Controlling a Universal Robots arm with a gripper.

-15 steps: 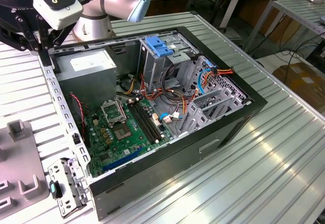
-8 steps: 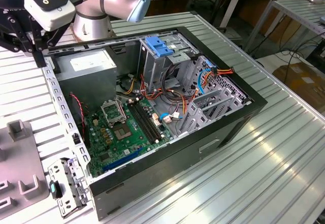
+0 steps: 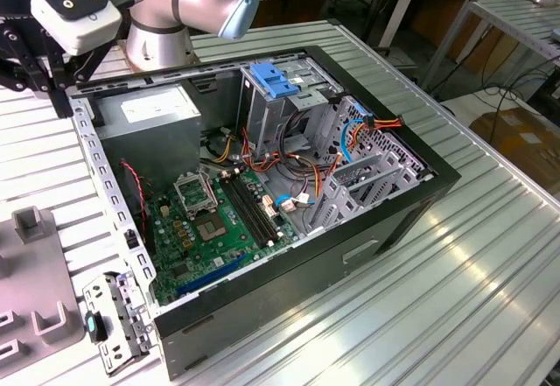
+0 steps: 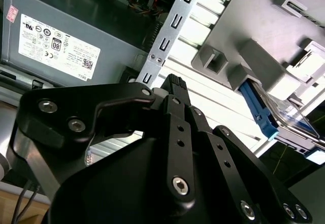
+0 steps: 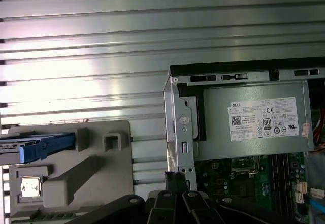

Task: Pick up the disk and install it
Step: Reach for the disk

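The disk (image 5: 39,146) lies flat at one end of a grey fixture block (image 5: 96,169) on the slatted table, outside the computer case. Its blue side rail and an edge of its silver top show in both wrist views, with the disk (image 4: 265,118) partly cut off by the picture's border. My gripper (image 5: 175,176) hangs above the table between the fixture and the case's corner, shut with nothing in it. The same gripper (image 4: 174,81) shows its black fingertips together. In the exterior view the gripper (image 3: 54,88) is high at the far left.
The open computer case (image 3: 411,195) lies on its side with the motherboard (image 3: 219,220) exposed. A grey power-supply box (image 3: 153,110) fills one corner. A light-blue bracket (image 3: 276,80) tops the drive cage. A loose metal bracket (image 3: 118,320) lies by the case.
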